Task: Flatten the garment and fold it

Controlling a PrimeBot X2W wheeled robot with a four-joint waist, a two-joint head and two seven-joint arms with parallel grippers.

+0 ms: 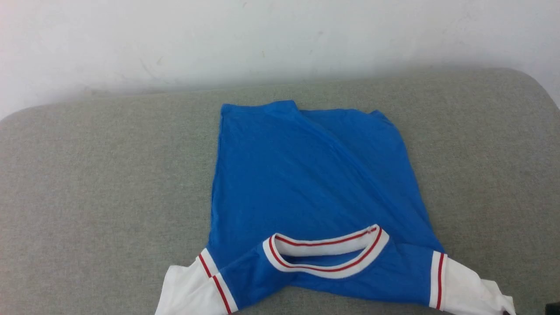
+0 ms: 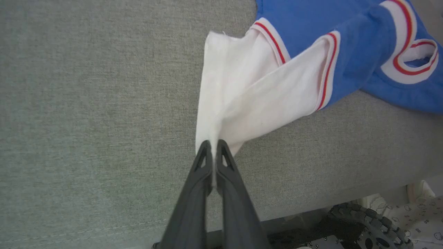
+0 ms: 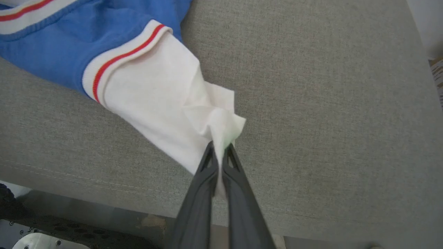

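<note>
The garment [image 1: 306,188], a bright blue T-shirt, lies on the grey cushioned surface [image 1: 87,183] with its white, red-striped collar [image 1: 326,253] toward me and its body partly folded over itself. In the left wrist view my left gripper [image 2: 214,143] is shut on the end of the white sleeve [image 2: 242,100]. My right gripper [image 3: 220,147] in the right wrist view pinches the bunched end of the other white sleeve [image 3: 162,103]. Both sleeve ends reach the bottom edge of the head view, one at each lower corner of the shirt.
A pale wall [image 1: 280,39] rises behind the cushion. The cushion's front edge [image 2: 311,204] runs just behind both grippers, and below it sits part of the robot's dark base [image 2: 367,221]. Bare grey fabric lies left and right of the shirt.
</note>
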